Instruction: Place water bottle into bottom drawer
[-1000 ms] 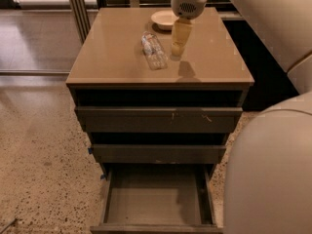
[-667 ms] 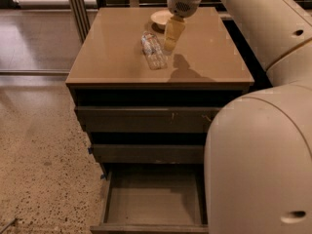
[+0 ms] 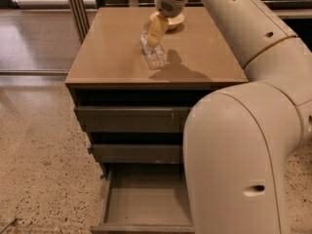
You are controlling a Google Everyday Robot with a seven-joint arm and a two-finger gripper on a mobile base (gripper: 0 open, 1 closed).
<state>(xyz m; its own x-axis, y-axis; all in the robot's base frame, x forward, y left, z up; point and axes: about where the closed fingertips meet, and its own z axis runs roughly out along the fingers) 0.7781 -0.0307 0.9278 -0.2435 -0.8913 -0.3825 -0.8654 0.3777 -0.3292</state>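
Camera view: the gripper (image 3: pixel 157 32) is poised over the lying water bottle (image 3: pixel 154 56); you cannot tell whether it is open or closed. Grasp squarely across its body before heading for the open bottom drawer (image 3: pixel 146 201).

One cabinet, three drawers, two small things on top, one arm with one gripper.

There is one tan-topped cabinet (image 3: pixel 112 57), and it has three grey-brown drawers: one top drawer (image 3: pixel 129 118), one middle drawer (image 3: pixel 139 153) and one bottom drawer (image 3: pixel 141 204), the only one of the three that stands pulled out. On the cabinet top I count two objects: one water bottle (image 3: pixel 155 56) and one cream bowl (image 3: pixel 171 21). There is one robot arm (image 3: pixel 243 145), and it carries one gripper (image 3: pixel 154 37), which is low over the cabinet top, at the far end of the water bottle, just in front of the bowl.
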